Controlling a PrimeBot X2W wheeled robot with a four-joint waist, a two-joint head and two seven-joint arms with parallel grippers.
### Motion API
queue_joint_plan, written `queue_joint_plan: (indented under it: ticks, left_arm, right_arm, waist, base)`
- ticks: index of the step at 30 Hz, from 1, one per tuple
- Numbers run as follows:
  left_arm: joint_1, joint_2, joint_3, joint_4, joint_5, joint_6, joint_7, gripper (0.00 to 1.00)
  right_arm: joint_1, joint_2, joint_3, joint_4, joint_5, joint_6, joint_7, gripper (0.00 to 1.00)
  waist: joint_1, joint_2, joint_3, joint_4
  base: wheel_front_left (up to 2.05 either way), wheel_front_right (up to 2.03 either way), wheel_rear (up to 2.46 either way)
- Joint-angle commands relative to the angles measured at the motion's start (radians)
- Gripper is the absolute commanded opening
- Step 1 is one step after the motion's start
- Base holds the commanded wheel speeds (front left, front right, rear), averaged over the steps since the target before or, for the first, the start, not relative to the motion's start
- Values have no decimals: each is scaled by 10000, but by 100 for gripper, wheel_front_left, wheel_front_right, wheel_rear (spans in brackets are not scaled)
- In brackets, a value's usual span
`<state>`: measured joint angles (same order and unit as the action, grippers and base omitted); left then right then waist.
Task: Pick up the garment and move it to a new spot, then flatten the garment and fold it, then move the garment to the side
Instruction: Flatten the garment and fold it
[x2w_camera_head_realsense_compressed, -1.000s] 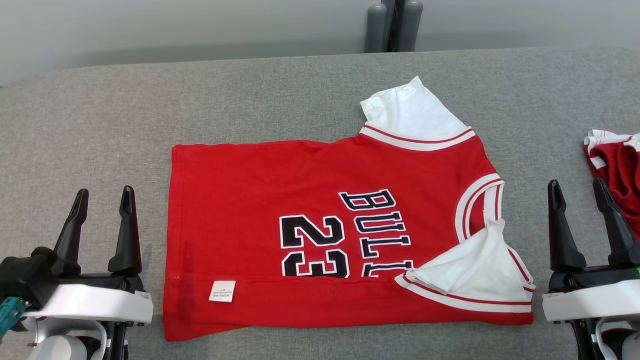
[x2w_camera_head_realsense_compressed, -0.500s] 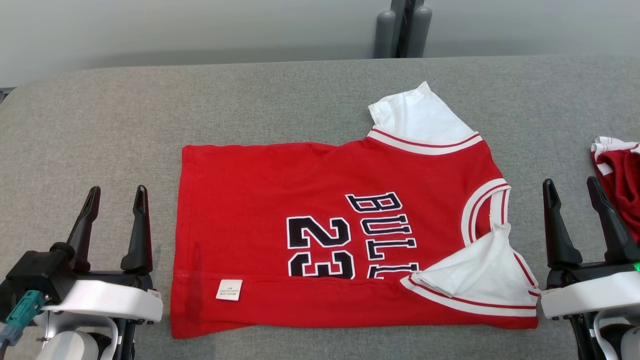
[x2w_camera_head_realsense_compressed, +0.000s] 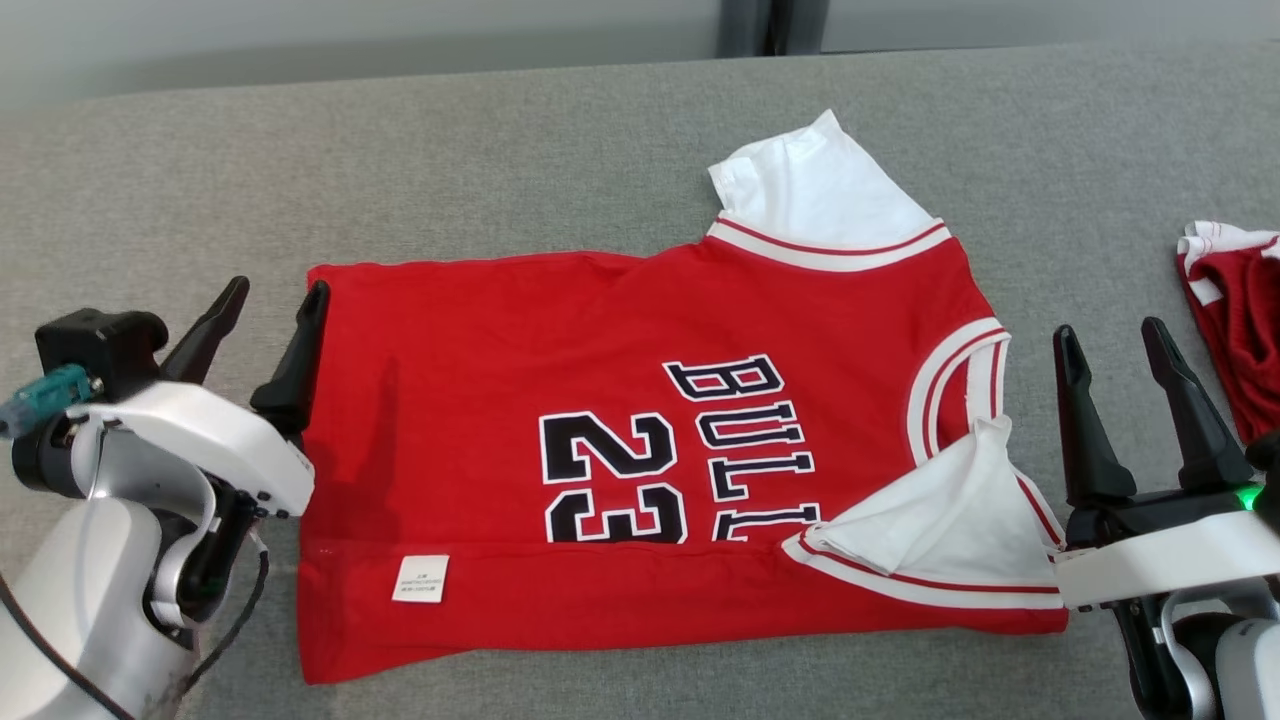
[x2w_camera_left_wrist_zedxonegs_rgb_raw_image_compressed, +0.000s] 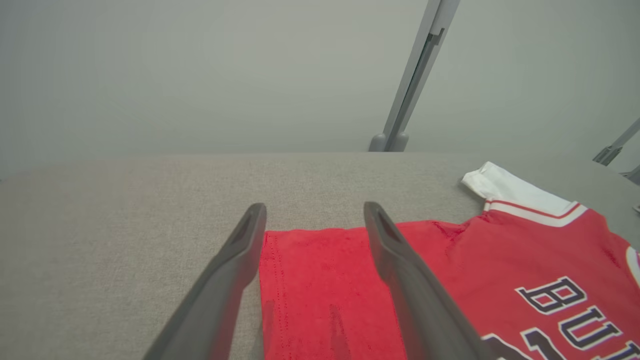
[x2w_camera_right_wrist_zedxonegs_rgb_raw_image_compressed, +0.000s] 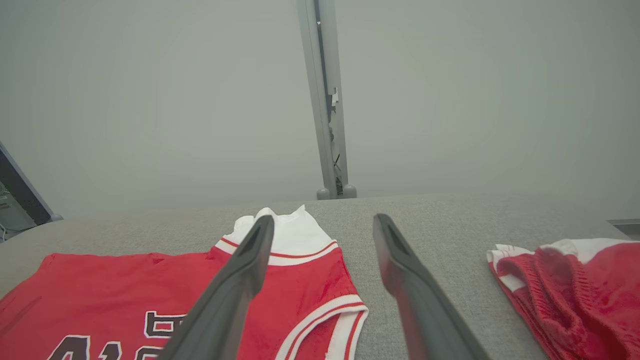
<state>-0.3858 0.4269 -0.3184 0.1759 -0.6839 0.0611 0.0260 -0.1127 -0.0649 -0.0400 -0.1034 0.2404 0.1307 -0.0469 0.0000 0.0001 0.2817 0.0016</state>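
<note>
The garment is a red jersey with white sleeves and black "BULLS 23" lettering, lying flat on the grey table, its near edge folded up with a white label showing. My left gripper stands open at the jersey's far left corner, its right fingertip over the red hem. In the left wrist view the garment corner lies between the open fingers of my left gripper. My right gripper is open and empty beside the collar end. From the right wrist, the garment lies to the left of that gripper.
A second red and white garment lies bunched at the table's right edge, close to my right gripper; the same bundle lies at the right in the right wrist view. A grey post rises behind the table's far edge.
My left arm has lowered and swung forward and inward to the jersey's far left corner. The head camera has shifted a little. The right gripper and the jersey stay put.
</note>
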Motion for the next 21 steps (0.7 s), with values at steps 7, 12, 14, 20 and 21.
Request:
queue_joint_plan:
  ticks: [7,12,14,20,21]
  left_arm:
    - [-1813,176,-113,2967,-771,-1174,1184,100]
    - [-2613,164,-138,4488,-1021,-1591,1302,100]
    - [-2796,124,-178,4916,-1150,-1693,1336,100]
    - [-3180,89,-503,5720,-1460,-1912,1120,0]
    - [-3227,78,-581,5800,-1495,-1928,1061,0]
  right_arm:
    - [-499,15,260,369,127,1,-353,100]
    - [-709,32,348,599,168,1,-509,100]
    - [-724,39,404,708,176,1,-568,100]
    - [-935,-106,357,948,264,1,-597,100]
    - [-970,-125,355,995,267,1,-575,100]
  waist:
    - [0,-1,902,-689]
    - [0,-1,1181,-896]
    - [0,-1,1224,-948]
    - [0,-1,1311,-935]
    - [0,-1,1324,-920]
  base:
    - [0,0,0]
    - [0,0,0]
    - [0,0,0]
    - [0,0,0]
    - [0,0,0]
